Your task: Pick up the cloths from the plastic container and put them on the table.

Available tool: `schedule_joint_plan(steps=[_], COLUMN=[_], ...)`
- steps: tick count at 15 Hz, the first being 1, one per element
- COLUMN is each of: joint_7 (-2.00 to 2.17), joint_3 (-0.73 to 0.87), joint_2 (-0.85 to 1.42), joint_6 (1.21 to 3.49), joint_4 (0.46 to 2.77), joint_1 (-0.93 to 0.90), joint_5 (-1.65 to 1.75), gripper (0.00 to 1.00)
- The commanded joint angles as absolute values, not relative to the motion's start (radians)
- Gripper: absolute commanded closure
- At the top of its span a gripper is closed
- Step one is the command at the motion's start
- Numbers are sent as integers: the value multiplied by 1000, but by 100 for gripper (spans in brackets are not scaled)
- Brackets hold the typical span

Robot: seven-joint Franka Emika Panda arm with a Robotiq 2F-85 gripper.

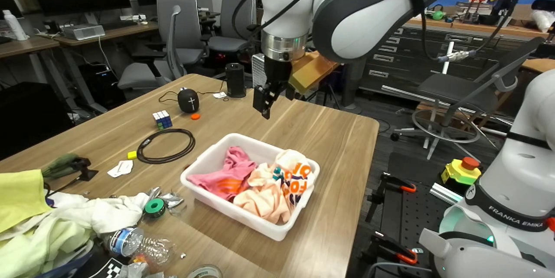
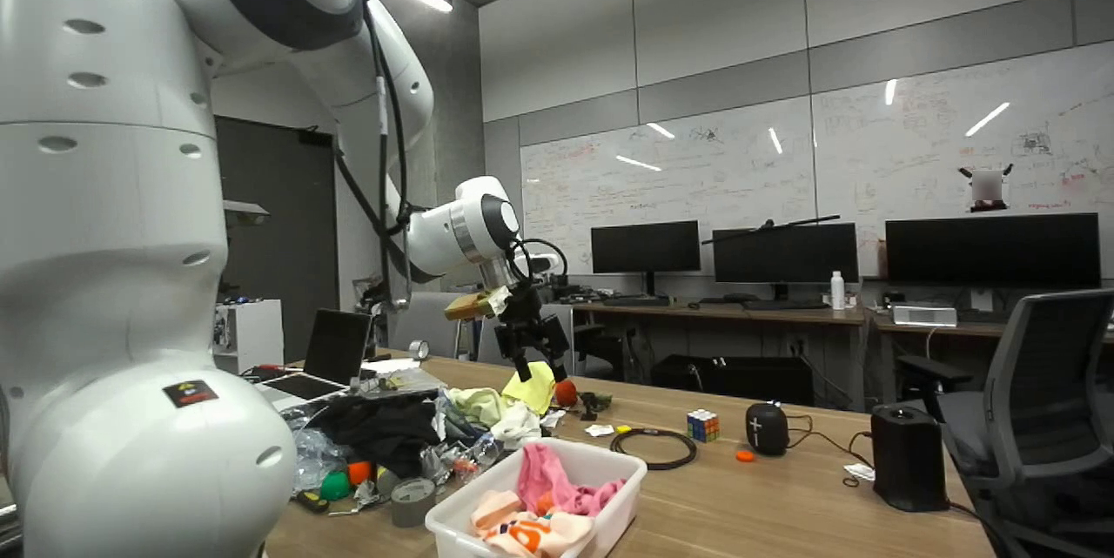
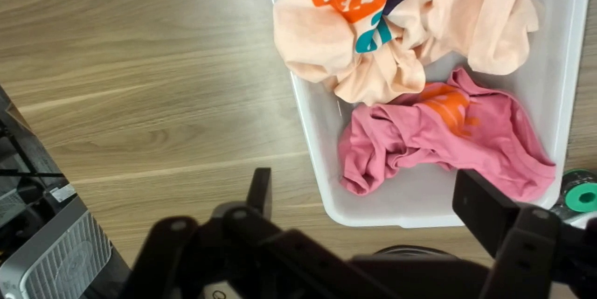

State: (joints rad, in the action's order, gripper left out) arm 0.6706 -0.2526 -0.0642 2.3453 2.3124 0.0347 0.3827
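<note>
Pink cloth (image 3: pixel 443 138) — long axis widthwise in the white container (image 3: pixel 410 198) — lies beside peach cloth (image 3: pixel 322 45), jaws wide apart, holding nothing.

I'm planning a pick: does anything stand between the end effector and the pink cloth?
Nothing visible does, from above: the end effector hangs open, higher than the plastic container. The pink cloth lies mostly uncovered; a low sideways approach would probably meet the container's wall.

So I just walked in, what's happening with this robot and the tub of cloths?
A robot arm looks ready to unload the white plastic container onto the table. Its gripper hangs open above the table, holding nothing. The pink cloth and the peach printed cloth both lie bunched in the container; neither is out on the table yet.
</note>
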Motion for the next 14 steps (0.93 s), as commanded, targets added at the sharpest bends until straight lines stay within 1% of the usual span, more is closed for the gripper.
schedule_joint_plan(steps=[1,14], joint_7=[674,673], joint_3=[-212,-120], joint_2=[40,236], joint_6=[2350,2350], joint_4=[2236,2234], joint_1=[-33,-154], joint_5=[368,248], gripper=[0,0])
